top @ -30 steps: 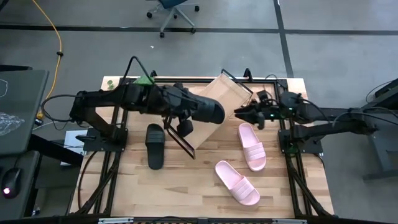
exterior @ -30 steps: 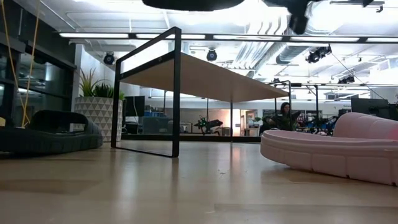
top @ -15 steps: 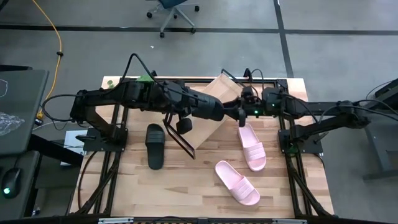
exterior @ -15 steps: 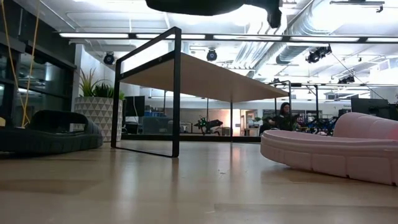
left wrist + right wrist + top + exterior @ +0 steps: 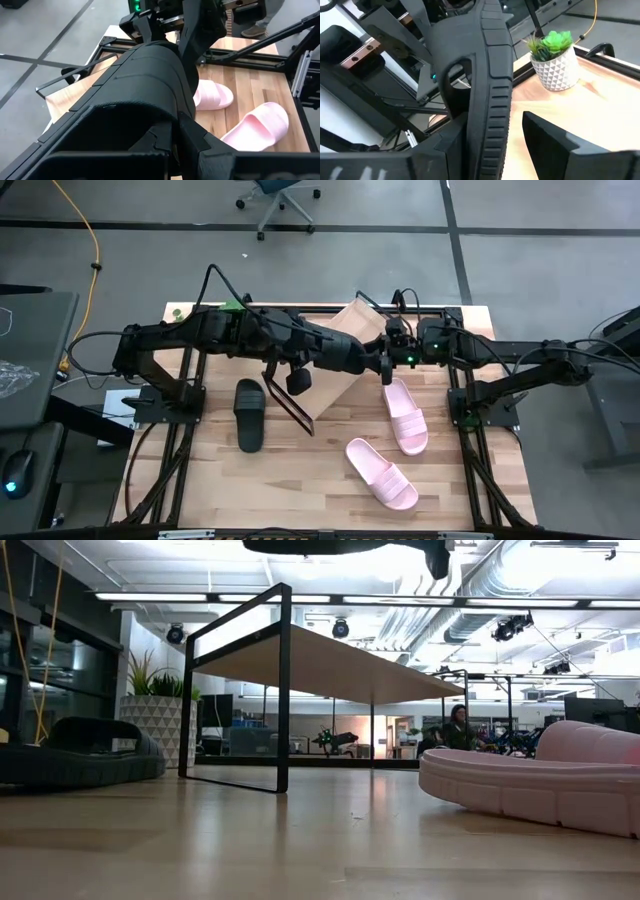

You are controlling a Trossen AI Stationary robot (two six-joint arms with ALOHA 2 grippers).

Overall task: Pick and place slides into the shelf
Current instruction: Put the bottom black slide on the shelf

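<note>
The left gripper (image 5: pixel 317 353) clamps a black slide (image 5: pixel 335 352) above the shelf (image 5: pixel 345 345); its toe sits between the right gripper's (image 5: pixel 385 364) open fingers.

In the low view the pink slide (image 5: pixel 540 790) is cut off at the edge, the held black slide (image 5: pixel 320 546) above likewise

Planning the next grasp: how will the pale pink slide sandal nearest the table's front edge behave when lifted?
The pale pink slide sandal looks like thick moulded foam, so probably light and fairly stiff. Lying flat on its sole, it shouldn't roll. Its smooth, rounded strap may slip.
</note>
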